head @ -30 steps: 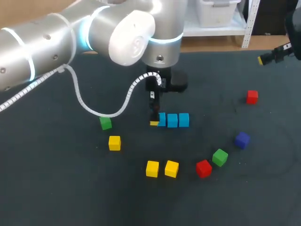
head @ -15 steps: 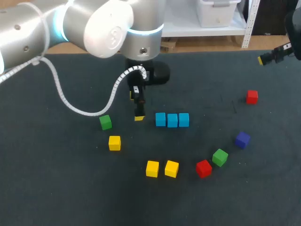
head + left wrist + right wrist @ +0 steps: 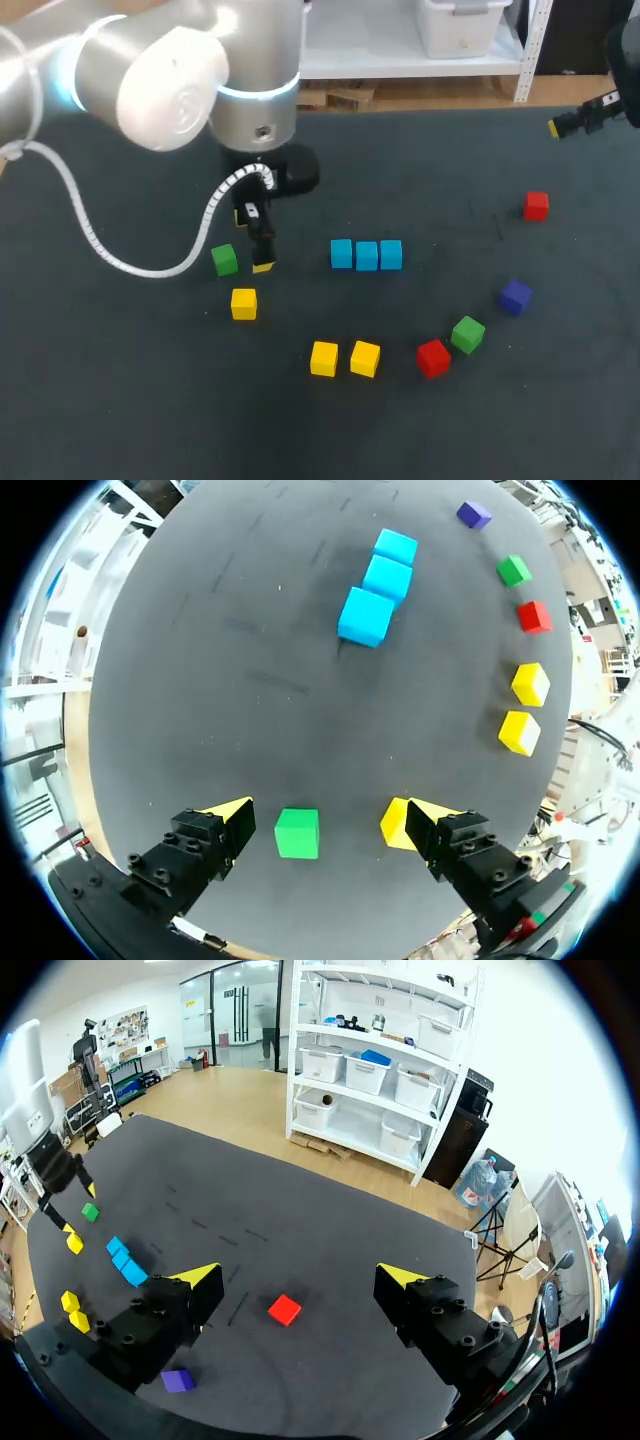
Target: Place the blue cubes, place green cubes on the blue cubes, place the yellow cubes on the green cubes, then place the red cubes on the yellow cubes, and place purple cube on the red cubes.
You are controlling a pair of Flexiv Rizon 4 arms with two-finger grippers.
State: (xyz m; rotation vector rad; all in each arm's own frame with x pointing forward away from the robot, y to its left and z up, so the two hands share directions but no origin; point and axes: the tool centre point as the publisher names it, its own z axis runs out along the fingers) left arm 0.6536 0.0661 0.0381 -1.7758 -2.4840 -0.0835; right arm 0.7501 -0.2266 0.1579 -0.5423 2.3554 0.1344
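Note:
Three blue cubes (image 3: 366,255) stand in a row at mid-table. My left gripper (image 3: 258,256) hangs open just right of a green cube (image 3: 224,260). In the left wrist view that green cube (image 3: 297,833) lies between the open fingers of the left gripper (image 3: 325,820), untouched, and a yellow cube (image 3: 397,820) sits against one finger. A second green cube (image 3: 467,334), a red cube (image 3: 433,357) and the purple cube (image 3: 516,296) lie front right. My right gripper (image 3: 575,122) is open, high at the far right, above another red cube (image 3: 285,1309).
Two yellow cubes (image 3: 344,358) sit side by side near the front, with a third yellow cube (image 3: 243,303) just below the left green one. The left arm's white cable (image 3: 150,262) loops low over the table at the left.
My left arm has swung left from the blue row's left end to the green cube, still open. The cubes and the right arm have not moved.

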